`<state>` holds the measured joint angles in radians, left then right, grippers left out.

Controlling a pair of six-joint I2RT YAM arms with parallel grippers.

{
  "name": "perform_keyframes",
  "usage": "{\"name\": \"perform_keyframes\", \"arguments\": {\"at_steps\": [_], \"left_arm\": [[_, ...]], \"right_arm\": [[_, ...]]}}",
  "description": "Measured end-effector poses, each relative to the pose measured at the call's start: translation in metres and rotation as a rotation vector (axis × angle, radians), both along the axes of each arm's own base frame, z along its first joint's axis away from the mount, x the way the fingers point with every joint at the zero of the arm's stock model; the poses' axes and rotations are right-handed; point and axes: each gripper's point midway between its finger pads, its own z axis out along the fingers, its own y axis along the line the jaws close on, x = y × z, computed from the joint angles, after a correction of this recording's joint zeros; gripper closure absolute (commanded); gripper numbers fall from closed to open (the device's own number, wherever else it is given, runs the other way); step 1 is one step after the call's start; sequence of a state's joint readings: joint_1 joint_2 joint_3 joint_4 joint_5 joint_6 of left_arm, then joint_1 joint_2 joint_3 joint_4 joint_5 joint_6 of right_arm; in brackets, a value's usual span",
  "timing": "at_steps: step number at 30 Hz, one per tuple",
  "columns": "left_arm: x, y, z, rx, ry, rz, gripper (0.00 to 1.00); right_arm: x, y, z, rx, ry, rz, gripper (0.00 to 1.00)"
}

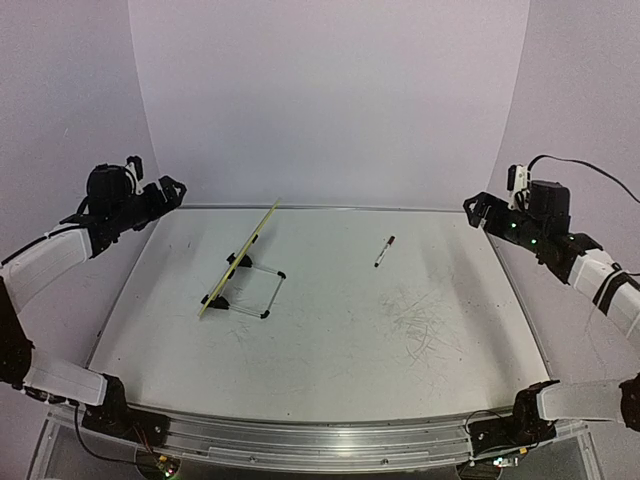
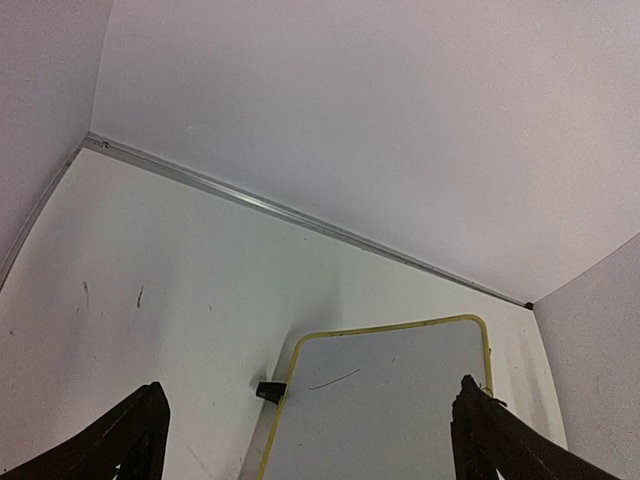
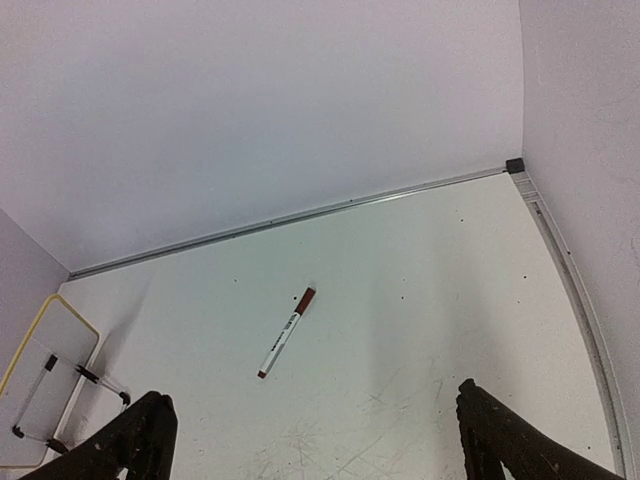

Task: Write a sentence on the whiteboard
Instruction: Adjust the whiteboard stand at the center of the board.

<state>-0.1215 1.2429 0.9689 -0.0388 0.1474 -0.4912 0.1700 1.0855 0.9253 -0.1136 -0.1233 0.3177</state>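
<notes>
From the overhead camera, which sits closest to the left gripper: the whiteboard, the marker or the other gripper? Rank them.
1. Whiteboard, propped just right of the left gripper.
2. Marker, lying right of centre.
3. Right gripper, at the right edge.

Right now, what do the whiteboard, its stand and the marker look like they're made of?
Whiteboard: smooth white face, likely coated board, with a thin yellow rim that looks plastic. Stand: thin pale wire rods, probably metal, with small black feet, likely plastic. Marker: slim white barrel, dark red cap, apparently plastic.
</notes>
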Motion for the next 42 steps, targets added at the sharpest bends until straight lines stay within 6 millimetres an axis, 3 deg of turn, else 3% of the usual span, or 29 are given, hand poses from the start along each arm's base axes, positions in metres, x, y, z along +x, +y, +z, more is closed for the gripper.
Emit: {"name": "perform_keyframes", "arguments": {"at_steps": [12, 17, 28, 36, 42], "left_arm": [[0.003, 0.004, -0.080, 0.022, 0.290, 0.018, 0.09], [-0.010, 0.012, -0.108, 0.059, 0.389, 0.044, 0.15], [-0.052, 0.018, -0.204, 0.109, 0.677, 0.044, 0.24], [-0.063, 0.006, -0.258, 0.157, 0.831, 0.003, 0.30], [-0.051, -0.003, -0.263, 0.198, 0.827, -0.011, 0.45]], "right_arm": [[0.005, -0.002, -0.010, -0.001, 0.028, -0.025, 0.02], [0.009, -0.001, -0.019, 0.017, 0.058, -0.035, 0.02], [0.016, 0.016, -0.042, 0.056, 0.132, 0.042, 0.02], [0.016, 0.038, -0.051, 0.085, 0.158, 0.128, 0.02], [0.014, 0.053, -0.058, 0.096, 0.184, 0.168, 0.02]]}}
